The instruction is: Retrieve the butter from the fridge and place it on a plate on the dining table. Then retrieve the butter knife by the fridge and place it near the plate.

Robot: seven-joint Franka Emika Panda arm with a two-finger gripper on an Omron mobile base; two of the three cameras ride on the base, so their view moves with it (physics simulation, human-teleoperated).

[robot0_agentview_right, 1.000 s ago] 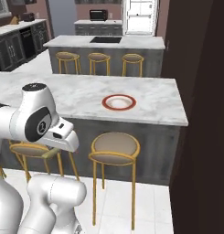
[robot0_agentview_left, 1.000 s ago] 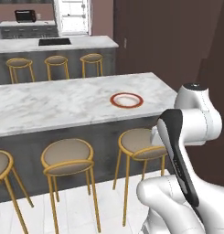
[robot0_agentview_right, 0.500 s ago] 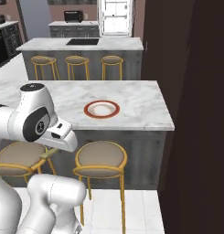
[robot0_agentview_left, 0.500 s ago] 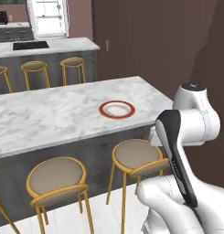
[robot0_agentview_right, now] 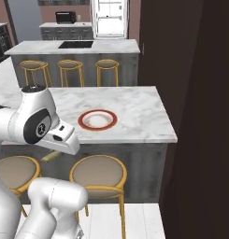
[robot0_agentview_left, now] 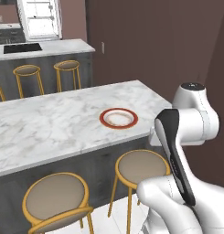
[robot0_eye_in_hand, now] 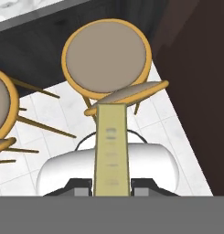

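Left base view: plate (robot0_agentview_left: 119,118) lying near the right end of the dining table (robot0_agentview_left: 49,128), marble bare around it, stools (robot0_agentview_left: 141,168) tucked below.

Right base view: plate (robot0_agentview_right: 98,119) sitting well inside the table edge; pale stick end (robot0_agentview_right: 49,157) peeking under the wrist.

Hand view: gripper (robot0_eye_in_hand: 112,188) pinching narrowly on the butter (robot0_eye_in_hand: 111,148), printed marks on its face blurred, unreadable; pointing down over a stool and open floor tiles (robot0_eye_in_hand: 159,130).

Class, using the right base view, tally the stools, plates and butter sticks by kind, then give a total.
Stools: 5
Plate: 1
Butter: 1
Total: 7
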